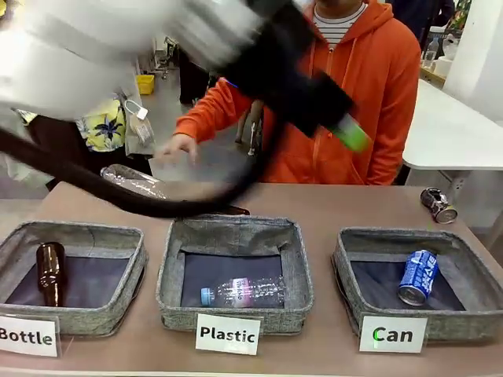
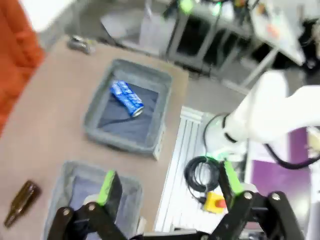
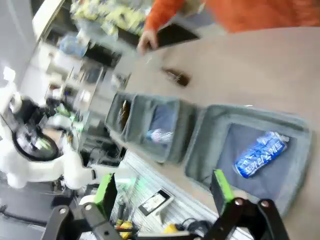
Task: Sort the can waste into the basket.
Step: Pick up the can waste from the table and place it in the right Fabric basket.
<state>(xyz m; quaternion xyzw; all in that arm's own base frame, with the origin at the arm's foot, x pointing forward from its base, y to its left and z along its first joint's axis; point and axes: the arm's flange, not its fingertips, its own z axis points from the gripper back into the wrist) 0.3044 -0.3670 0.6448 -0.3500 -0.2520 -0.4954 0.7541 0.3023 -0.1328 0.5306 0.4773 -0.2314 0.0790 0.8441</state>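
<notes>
- Brown table (image 1: 330,206) carries three grey baskets; the basket (image 1: 346,267) labelled "Can" sits at the lower right of the front view, with the blue can (image 1: 418,276) lying inside.
- The dented can (image 1: 438,205) lies on the table just beyond that basket, its long axis slanting from upper left to lower right.
- The left gripper (image 2: 166,172), wide and empty, hovers up-left of it and is probably the nearer one.
- The right gripper (image 3: 162,176) is wide and empty.

Front low, facing person (image 1: 357,118), wrists above basket (image 2: 118,144)
</notes>
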